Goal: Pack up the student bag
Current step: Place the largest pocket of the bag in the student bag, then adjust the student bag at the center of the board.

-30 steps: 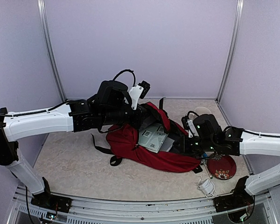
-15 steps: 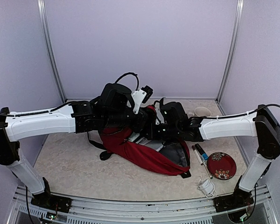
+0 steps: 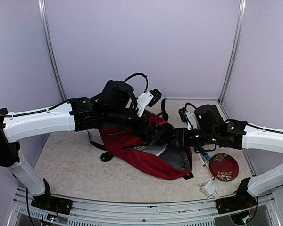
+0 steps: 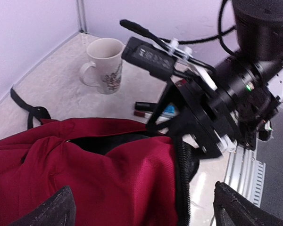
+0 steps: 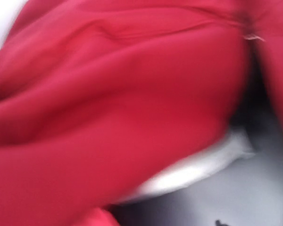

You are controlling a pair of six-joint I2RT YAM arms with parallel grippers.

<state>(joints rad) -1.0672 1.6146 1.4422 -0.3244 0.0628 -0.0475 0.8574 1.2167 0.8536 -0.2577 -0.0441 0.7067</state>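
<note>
The student bag (image 3: 132,151), dark red with black zippers, lies in the middle of the table with its mouth toward the right, showing grey lining (image 3: 178,159). My left gripper (image 3: 152,135) hangs over the bag's top. In the left wrist view its fingers (image 4: 61,207) stand wide apart above the red fabric (image 4: 85,174), holding nothing. My right gripper (image 3: 172,137) is at the bag's mouth, facing the left one. The right wrist view is blurred: red fabric (image 5: 108,94), a white sheet edge (image 5: 193,172) and grey lining (image 5: 236,202), with no fingers showing.
A red patterned plate (image 3: 224,167) and some pens (image 3: 202,155) lie right of the bag, with a white coiled cord (image 3: 208,188) nearer the front edge. A white mug (image 4: 104,59) stands by the back wall. A black strap (image 3: 103,155) trails from the bag's left side.
My left gripper has opened and let go of the bag. The right arm swung in over the bag, then drew back right. White paper still shows in the bag's mouth.
</note>
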